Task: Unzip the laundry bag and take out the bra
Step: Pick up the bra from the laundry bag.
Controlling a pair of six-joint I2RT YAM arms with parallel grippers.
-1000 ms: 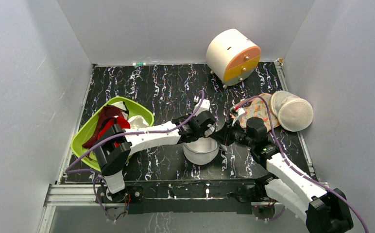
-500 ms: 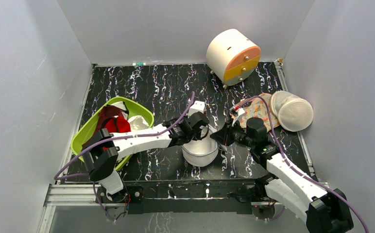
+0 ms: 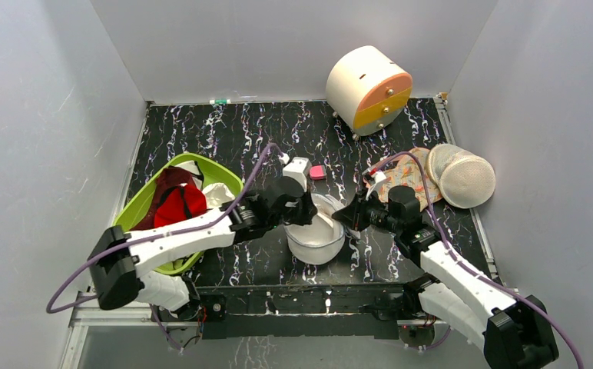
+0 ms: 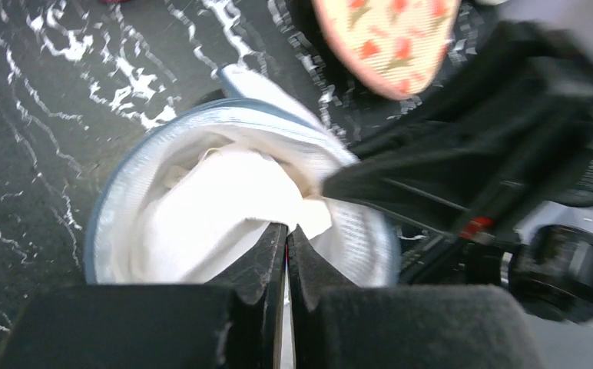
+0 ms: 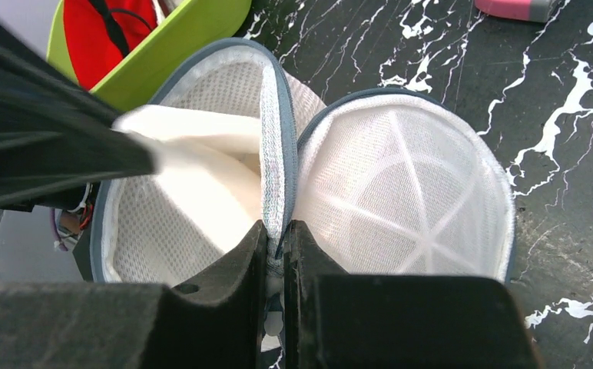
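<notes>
Zip part looks done to me: the bag (image 5: 409,177) sits mid-table, split open like a clam. Right gripper (image 5: 276,227) is clamped on the rim where the two halves meet, pinning it. Left gripper (image 4: 286,231) is already lifting above the open bag, fingers squeezed tight on a fold of the white bra (image 4: 209,192), and the rest of it is all inside the bag. So we're at the pull-out step imo. Next move: left keeps lifting up and away while right holds the bag down, or the whole thing comes along. Thin pinch, might slip. Further off, a green bin (image 5: 193,34) with a red garment (image 5: 97,31).
</notes>
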